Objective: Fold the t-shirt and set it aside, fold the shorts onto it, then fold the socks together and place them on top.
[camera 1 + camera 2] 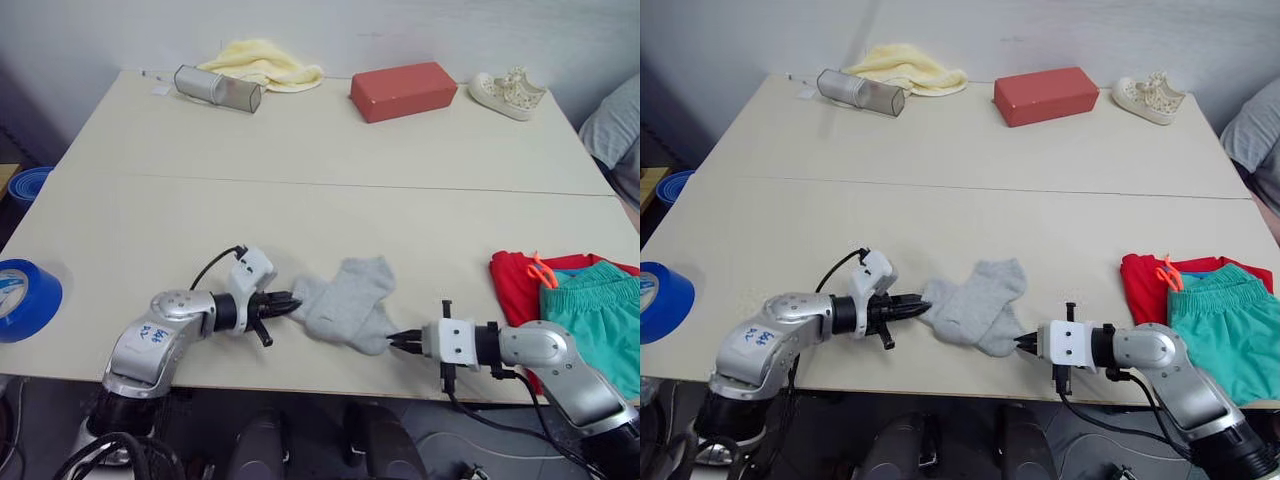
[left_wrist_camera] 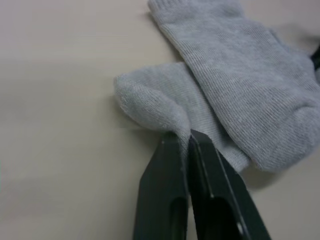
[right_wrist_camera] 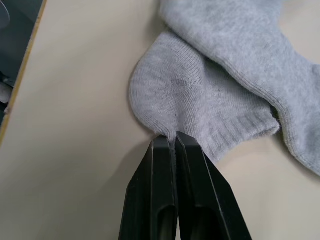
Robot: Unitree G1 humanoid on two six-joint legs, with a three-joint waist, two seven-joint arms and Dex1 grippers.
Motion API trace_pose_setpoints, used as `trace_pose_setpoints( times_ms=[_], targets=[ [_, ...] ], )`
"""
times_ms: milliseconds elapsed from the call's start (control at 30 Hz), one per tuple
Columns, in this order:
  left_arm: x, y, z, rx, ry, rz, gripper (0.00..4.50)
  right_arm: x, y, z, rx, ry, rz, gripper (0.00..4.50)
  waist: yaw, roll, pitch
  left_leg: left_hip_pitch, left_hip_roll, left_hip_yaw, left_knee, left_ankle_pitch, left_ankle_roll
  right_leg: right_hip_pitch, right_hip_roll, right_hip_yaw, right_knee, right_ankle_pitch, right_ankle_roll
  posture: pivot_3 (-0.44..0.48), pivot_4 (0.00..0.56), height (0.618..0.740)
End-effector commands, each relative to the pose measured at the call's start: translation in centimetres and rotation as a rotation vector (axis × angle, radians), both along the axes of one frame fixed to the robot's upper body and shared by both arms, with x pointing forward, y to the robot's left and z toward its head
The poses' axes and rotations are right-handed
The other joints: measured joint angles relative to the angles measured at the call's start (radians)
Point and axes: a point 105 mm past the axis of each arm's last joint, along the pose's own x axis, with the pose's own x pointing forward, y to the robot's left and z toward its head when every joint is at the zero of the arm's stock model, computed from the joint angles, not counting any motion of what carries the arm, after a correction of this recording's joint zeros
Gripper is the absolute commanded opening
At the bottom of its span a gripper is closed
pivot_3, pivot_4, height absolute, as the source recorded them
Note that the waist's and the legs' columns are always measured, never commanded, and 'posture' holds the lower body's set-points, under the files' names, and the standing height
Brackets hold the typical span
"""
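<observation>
- At the near table edge, your left gripper (image 1: 288, 303) is clamped on one end of the socks (image 1: 345, 303), fabric pinched between its fingers.
- Your right gripper (image 1: 397, 342) is clenched on the opposite end, at the near right corner of the grey pile.
- Socks lie overlapped, one across the other, between both grippers, flat on the table (image 1: 330, 150).
- To the right, the shorts (image 1: 596, 305) sit folded on the t-shirt (image 1: 512, 280), so you look to be on the last step: the sock fold.
- Next move likely calls for letting go of both ends and taking new holds on the socks, then carrying the bundle right onto the shorts.
- Far edge: metal cylinder (image 1: 217, 88), yellow cloth (image 1: 262, 62), red-brown block (image 1: 403, 90), white sneaker (image 1: 508, 93) — leave them.
</observation>
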Motion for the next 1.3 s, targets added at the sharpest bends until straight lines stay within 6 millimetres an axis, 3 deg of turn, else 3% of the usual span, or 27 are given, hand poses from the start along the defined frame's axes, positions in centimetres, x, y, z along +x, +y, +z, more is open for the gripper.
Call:
trace_pose_setpoints(
  times_ms=[33,233,333,433,600,633,733,967,1267,1300],
  targets=[
    [-0.3,0.2,1.2,-0.007,-0.036,0.009,1.59,0.3,-1.0,0.0,-0.013,-0.003,-0.023,0.47,0.000,0.000,0.000,0.000,0.000,0.000,0.000,0.000,0.000,0.000,0.000,0.000,0.000,0.000,0.000,0.000,0.150,0.740],
    [-0.9,1.4,1.6,-0.044,-0.005,-0.008,3.53,0.1,-2.3,0.0,-0.020,0.035,-0.047,2.41,-0.001,0.000,0.000,0.001,0.001,0.000,0.000,-0.001,-0.001,0.001,-0.002,0.000,0.000,-0.001,-0.001,0.000,0.150,0.740],
    [-1.3,3.3,2.2,-0.099,0.061,-0.021,4.48,-0.2,-3.2,0.8,0.010,0.066,-0.058,3.44,0.000,0.000,0.000,0.001,0.001,-0.001,0.000,-0.001,-0.001,0.001,-0.003,0.000,0.000,-0.001,-0.002,0.000,0.150,0.740],
    [-2.3,4.9,2.6,-0.148,0.169,-0.069,4.50,-1.2,-3.2,2.5,0.147,0.211,-0.052,4.44,-0.001,0.000,0.000,0.001,0.001,-0.001,0.000,-0.001,-0.002,0.001,-0.004,0.000,0.000,-0.001,-0.003,0.000,0.150,0.740],
    [-3.4,5.3,2.8,-0.192,0.394,-0.078,4.50,-0.5,-3.4,5.0,0.298,0.437,-0.159,4.48,-0.004,0.001,0.001,0.002,0.002,-0.001,-0.001,-0.003,0.001,0.001,-0.006,0.000,0.001,-0.002,-0.003,0.000,0.150,0.740],
    [-3.7,5.0,2.8,-0.217,0.449,-0.080,4.50,-0.3,-3.3,5.3,0.306,0.475,-0.172,4.48,-0.003,0.001,0.001,0.002,0.002,-0.001,-0.001,-0.003,0.002,0.001,-0.006,-0.001,0.001,-0.002,-0.003,0.000,0.150,0.740],
    [-5.0,1.9,0.2,-0.232,0.686,-0.081,4.50,3.0,-3.4,5.4,0.298,0.567,-0.353,4.48,-0.003,0.002,0.001,0.002,0.001,-0.002,-0.001,-0.003,0.002,0.001,-0.007,-0.001,0.001,-0.002,-0.004,0.000,0.150,0.740],
    [-4.3,-2.7,-1.0,-0.303,0.684,-0.054,4.50,7.1,-1.7,5.4,0.336,0.644,-0.544,4.48,0.010,0.004,-0.001,0.001,-0.003,-0.003,-0.001,-0.001,-0.001,0.001,-0.012,-0.003,0.001,-0.002,-0.004,0.000,0.150,0.740],
    [-3.9,-4.6,-2.7,-0.242,0.706,0.026,4.50,10.1,-0.2,4.5,0.363,0.595,-0.647,4.48,0.022,0.005,-0.003,0.002,-0.011,-0.004,0.000,0.000,0.005,0.005,-0.019,-0.004,-0.001,0.000,0.000,0.000,0.150,0.740],
    [-3.9,-4.7,-2.9,-0.237,0.707,0.039,4.31,10.3,-0.1,4.4,0.367,0.596,-0.651,4.49,0.022,0.006,-0.003,0.002,-0.011,-0.004,0.000,0.000,0.005,0.006,-0.019,-0.005,-0.001,0.000,0.001,0.000,0.150,0.740]
  ],
)
